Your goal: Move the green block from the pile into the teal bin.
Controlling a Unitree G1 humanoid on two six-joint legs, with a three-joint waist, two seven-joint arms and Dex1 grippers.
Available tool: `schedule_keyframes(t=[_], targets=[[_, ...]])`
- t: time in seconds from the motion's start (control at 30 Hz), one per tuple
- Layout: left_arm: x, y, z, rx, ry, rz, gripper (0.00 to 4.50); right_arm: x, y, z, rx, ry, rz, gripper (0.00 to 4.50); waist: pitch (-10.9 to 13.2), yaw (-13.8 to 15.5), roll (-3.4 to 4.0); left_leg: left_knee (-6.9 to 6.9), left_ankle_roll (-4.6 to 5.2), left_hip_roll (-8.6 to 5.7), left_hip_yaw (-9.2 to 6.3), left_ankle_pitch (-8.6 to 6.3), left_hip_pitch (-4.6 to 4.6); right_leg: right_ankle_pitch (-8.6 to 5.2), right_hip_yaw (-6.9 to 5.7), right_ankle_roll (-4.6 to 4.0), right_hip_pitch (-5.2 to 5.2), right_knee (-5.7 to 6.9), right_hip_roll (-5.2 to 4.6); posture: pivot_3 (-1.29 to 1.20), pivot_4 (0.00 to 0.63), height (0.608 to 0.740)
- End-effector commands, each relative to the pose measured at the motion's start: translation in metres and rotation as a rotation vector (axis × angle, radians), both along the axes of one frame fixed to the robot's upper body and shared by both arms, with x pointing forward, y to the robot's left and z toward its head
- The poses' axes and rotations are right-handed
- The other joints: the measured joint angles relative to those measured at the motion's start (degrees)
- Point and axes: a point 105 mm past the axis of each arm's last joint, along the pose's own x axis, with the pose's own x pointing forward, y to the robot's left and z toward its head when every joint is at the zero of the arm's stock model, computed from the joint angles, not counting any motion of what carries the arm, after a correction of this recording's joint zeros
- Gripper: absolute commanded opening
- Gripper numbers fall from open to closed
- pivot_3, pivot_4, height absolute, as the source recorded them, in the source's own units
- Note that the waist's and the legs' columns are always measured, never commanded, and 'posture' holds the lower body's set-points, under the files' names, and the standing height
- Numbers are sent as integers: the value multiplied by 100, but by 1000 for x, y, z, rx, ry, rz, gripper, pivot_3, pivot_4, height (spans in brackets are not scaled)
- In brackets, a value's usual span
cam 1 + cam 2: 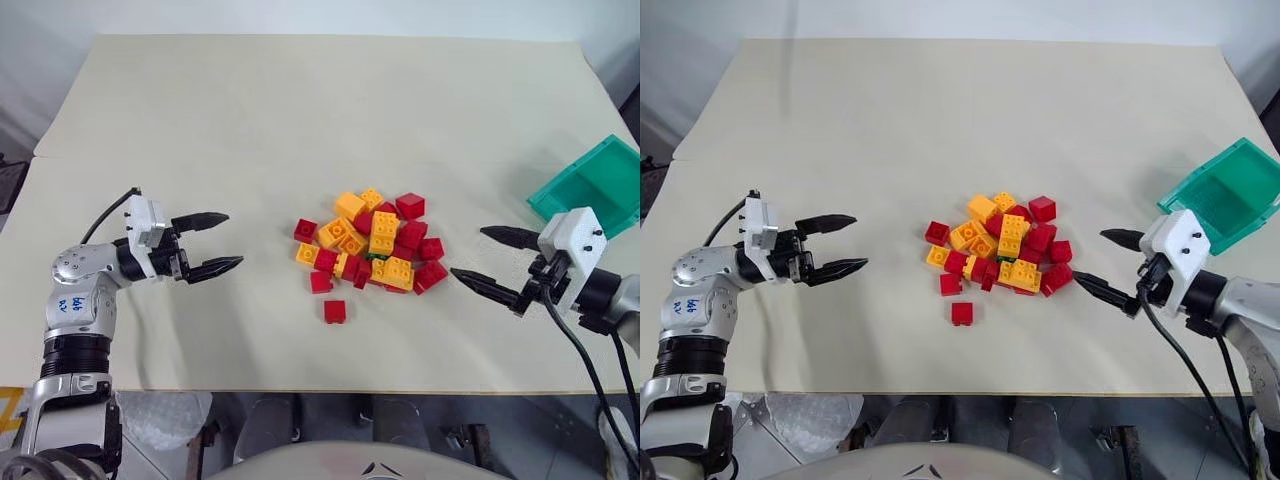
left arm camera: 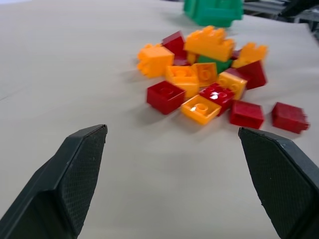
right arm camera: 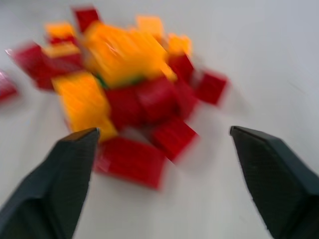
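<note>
Peeking out from under the yellow-orange bricks near the middle of the pile [image 1: 371, 243] on the table [image 1: 250, 130], the green block [image 1: 376, 257] lies untouched, with the right gripper [image 1: 488, 260] spread empty just beside the pile, the left gripper [image 1: 213, 243] spread empty on the opposite side, and the teal bin [image 1: 590, 187] at the table's right edge.

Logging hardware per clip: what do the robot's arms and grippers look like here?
Both grippers, left gripper and right gripper, have two tapered black fingers on white housings. Silver-grey forearms; the left forearm bears blue handwriting. Black cables run along each wrist.
</note>
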Motion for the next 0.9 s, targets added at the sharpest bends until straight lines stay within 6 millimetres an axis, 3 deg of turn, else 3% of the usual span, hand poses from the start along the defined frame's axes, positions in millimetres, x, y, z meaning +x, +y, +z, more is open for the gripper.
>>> schedule_keyframes(t=[0.03, 0.13, 0.23, 0.3, 0.33, 0.53, 0.67, 0.77, 0.9], targets=[[-6, -12, 11, -24, -53, -116, 4500, -12, 30, 9, 45, 4, 83, 2945, -1, -4, -3, 1, 0, 0, 0, 0, 1, 0, 1, 0, 1, 0, 0, 0, 150, 740], [-15, -19, 16, -86, -43, -222, 4500, -14, 46, 9, 66, 32, 117, 1921, -2, -15, -5, 5, 2, -1, 4, -2, 1, 2, 6, 1, 1, 0, 0, 0, 150, 740], [-23, -22, 15, -99, -31, -325, 4500, -10, 75, 0, 102, 91, 172, 905, -1, -39, -8, 5, 1, 1, 4, -2, 1, 2, 5, 1, -2, 1, 2, 0, 150, 740], [-24, -23, 14, -88, -31, -340, 4500, -5, 82, -5, 103, 119, 173, 179, -1, -39, -8, 6, 1, 2, 5, -2, 3, 2, 8, 1, -2, 5, 3, 0, 150, 740], [-24, -24, 14, -86, -35, -349, 4500, -4, 85, -7, 108, 130, 174, 26, -1, -38, -8, 6, 1, 2, 5, -2, 2, 2, 7, 0, -3, 5, 3, 0, 150, 740], [-24, -25, 16, -100, -65, -342, 4500, 13, 118, -31, 155, 189, 192, 26, -3, -25, -14, 7, 3, -3, 8, -3, -3, 2, 6, 1, -4, 2, 5, 0, 150, 740], [-24, -26, 16, -105, -74, -332, 4500, 44, 131, -39, 193, 172, 137, 26, -4, -57, -14, 8, 4, -3, 18, -3, -1, 2, 11, 1, -6, 5, 7, 0, 150, 740], [-23, -27, 18, -115, -90, -321, 4500, 76, 118, -43, 182, 118, 7, 26, -4, -81, -15, 8, 4, 0, 20, -3, 0, 2, 13, 1, -8, 9, 10, 0, 150, 740], [-22, -28, 18, -118, -110, -307, 4500, 102, 81, -41, 171, 47, -158, 26, -4, -57, -15, 8, 4, -2, 20, -2, -4, 2, 13, 1, -10, 7, 10, 0, 150, 740]])
